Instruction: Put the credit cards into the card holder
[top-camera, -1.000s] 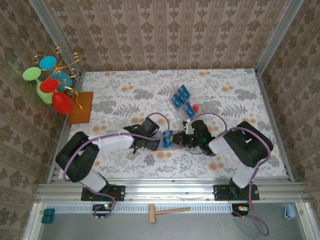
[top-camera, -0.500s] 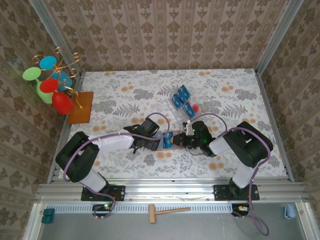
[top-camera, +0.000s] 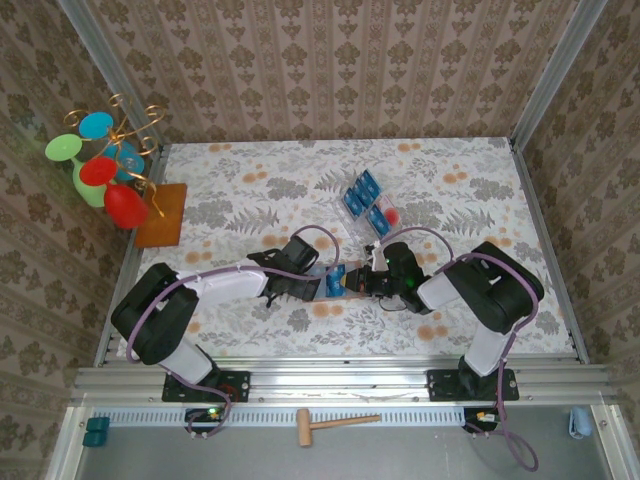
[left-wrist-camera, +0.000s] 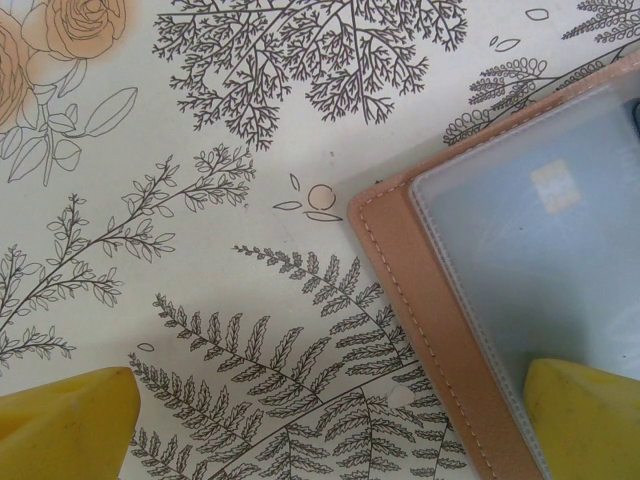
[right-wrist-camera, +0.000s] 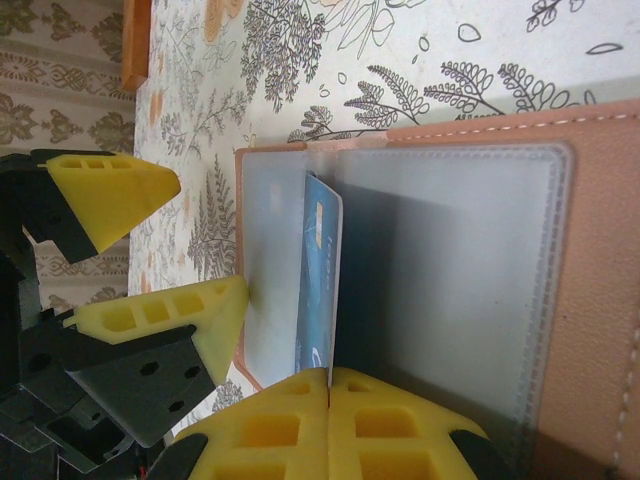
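Observation:
The tan card holder lies open on the floral tablecloth between both grippers. My right gripper is shut on a blue credit card, held edge-on with its far end inside the holder's clear pocket. My left gripper stands open over the holder's corner. One of its yellow fingertips rests on the clear pocket and the other sits over the cloth. A card's pale chip mark shows through the plastic. More blue credit cards lie further back.
The spare cards sit in a clear tray with a red dot behind the grippers. An orange-brown mat and a stand of coloured goblets occupy the left edge. Patterned walls close in the table. A wooden mallet lies off the table.
My right gripper has edged left toward the holder with the card. The left arm has stayed put.

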